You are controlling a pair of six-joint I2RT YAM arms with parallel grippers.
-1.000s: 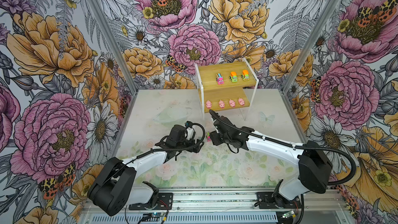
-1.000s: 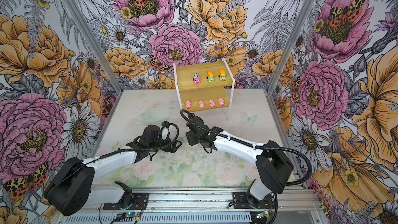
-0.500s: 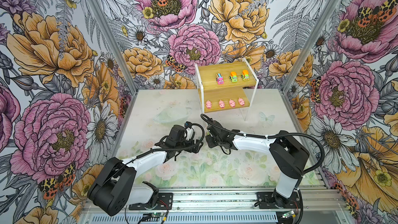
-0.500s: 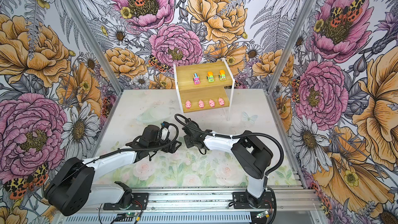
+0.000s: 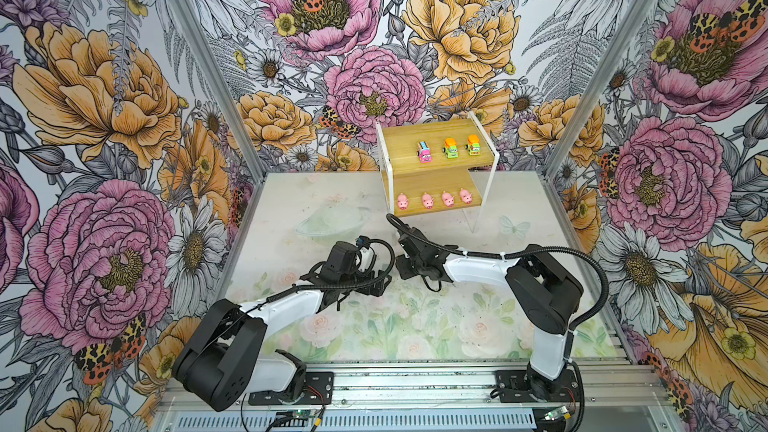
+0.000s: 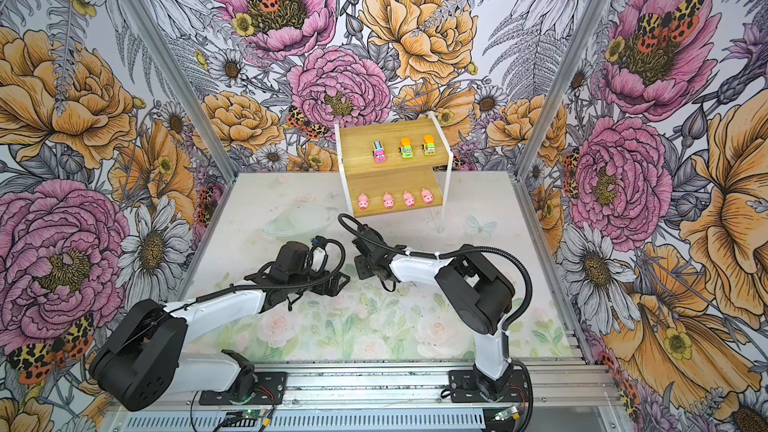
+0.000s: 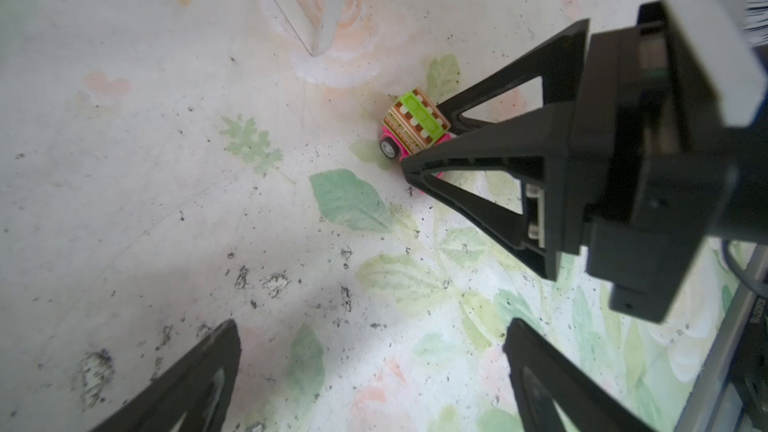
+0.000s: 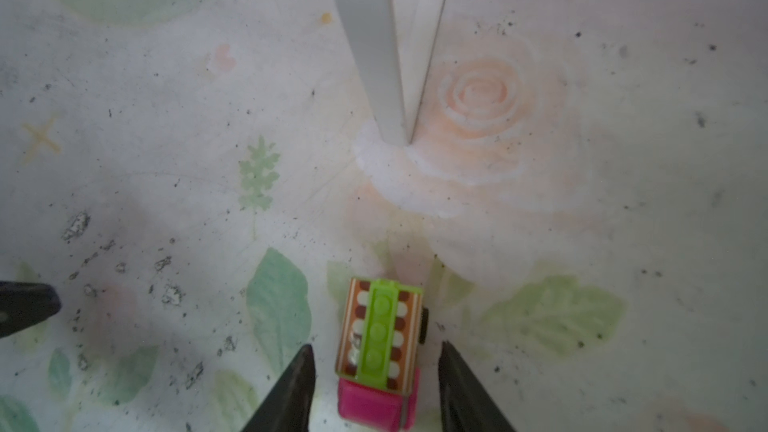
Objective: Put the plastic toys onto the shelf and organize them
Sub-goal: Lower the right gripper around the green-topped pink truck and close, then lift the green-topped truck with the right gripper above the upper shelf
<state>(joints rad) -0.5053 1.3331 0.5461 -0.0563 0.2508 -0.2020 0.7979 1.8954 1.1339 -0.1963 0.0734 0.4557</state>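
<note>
In both top views the shelf stood on the surface. Four pigs sat in a row on its lower board. One pink truck and two green trucks lined its upper board. A little in front of the shelf, the left pincer and the right pincer stood nearly tip to tip, low over the surface. The arms hid what lay between them, and I could not tell either pincer's spread from here.

In the left wrist view the left pincer was spread wide, with only bare surface between its fingers. Beyond it the loose truck, pink with a striped top, stood on its wheels on the surface near a shelf leg. The right pincer reached to it, one finger on each side.

In the right wrist view the right pincer was spread and straddled the loose truck. A sliver of surface showed beside each finger, so it was not pinching the truck. The truck's striped end pointed toward the shelf leg.
</note>
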